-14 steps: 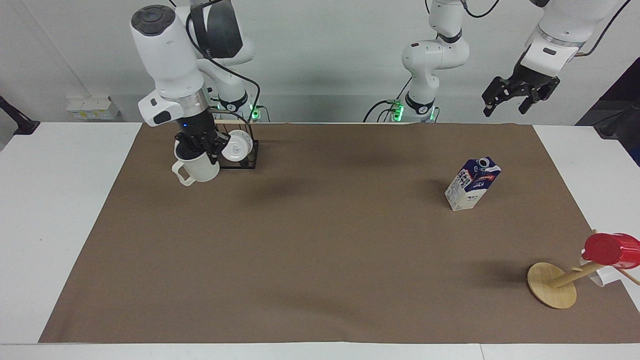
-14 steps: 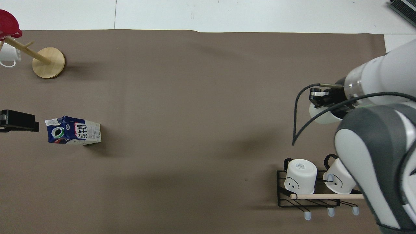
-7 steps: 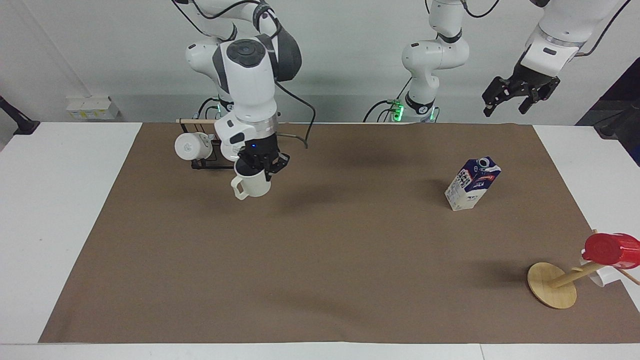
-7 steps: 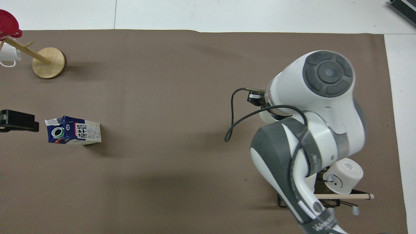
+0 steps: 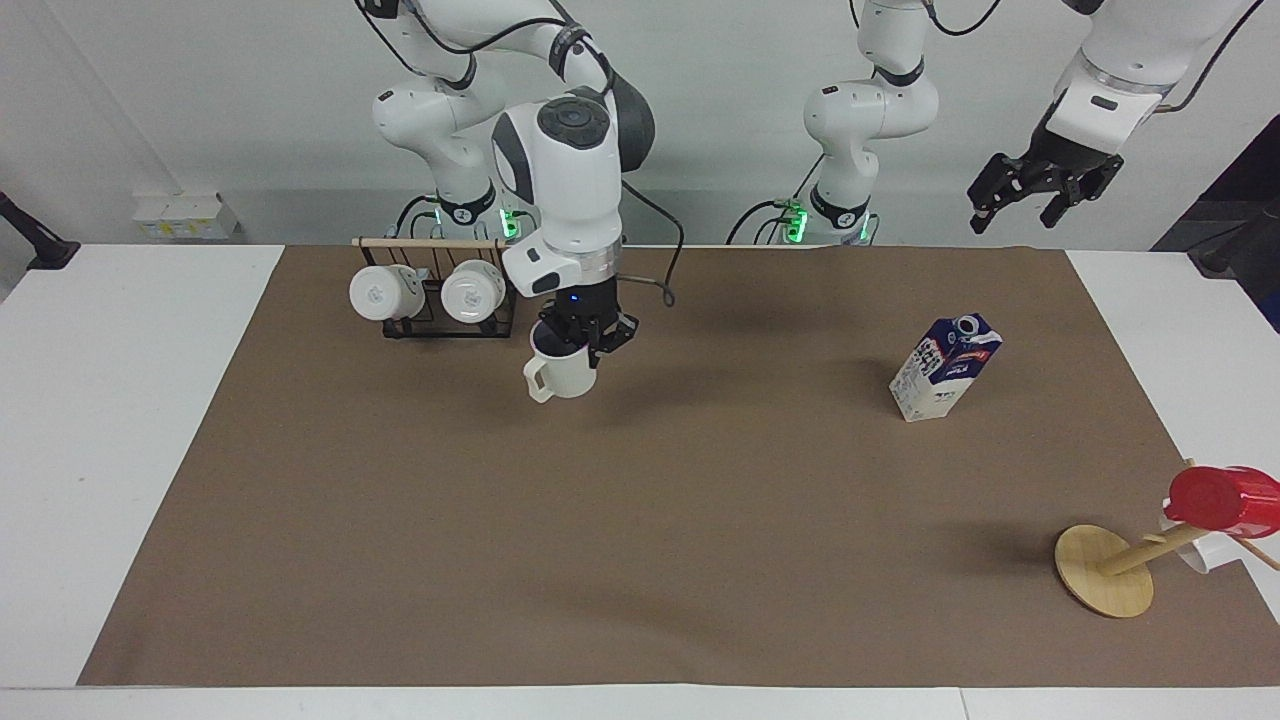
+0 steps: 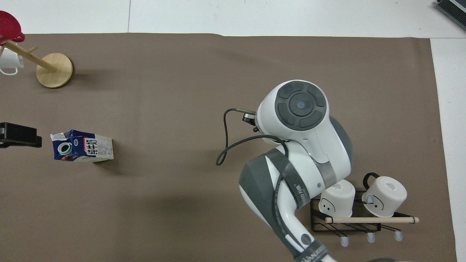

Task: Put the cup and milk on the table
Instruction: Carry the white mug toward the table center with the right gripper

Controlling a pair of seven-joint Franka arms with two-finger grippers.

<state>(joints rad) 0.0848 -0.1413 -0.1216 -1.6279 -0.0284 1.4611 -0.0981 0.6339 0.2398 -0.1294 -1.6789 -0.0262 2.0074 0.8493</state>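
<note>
While our right gripper [image 5: 580, 342] is clamping the rim of the cup [image 5: 562, 373], we are holding that cup up in the air over the brown mat of the table [image 5: 640, 520], just beside the black wire rack [image 5: 440, 318] where two white mugs [image 5: 378, 292] are hanging on their sides. The cup is hanging upright under the fingers, its squarish handle pointing toward the right arm's end of the table. In the overhead view the arm's own bulk is covering the cup, so we are reading the grip from the facing view alone.

We are judging this as the carrying step for the cup: it is off the rack but not yet standing on the mat. The next move is calling for carrying the cup further sideways, away from the rack, while lowering it until the base is resting flat, and only then a release, so the cup is not tipping onto its handle.

The milk [image 5: 944, 368] is already standing on the mat toward the left arm's end, well apart from the cup. Our left gripper [image 5: 1038, 192] is waiting above that end with its jaws spread wide and holding nothing. The wooden stand [image 5: 1105, 568] with the red cup [image 5: 1222, 499] is playing no part.
</note>
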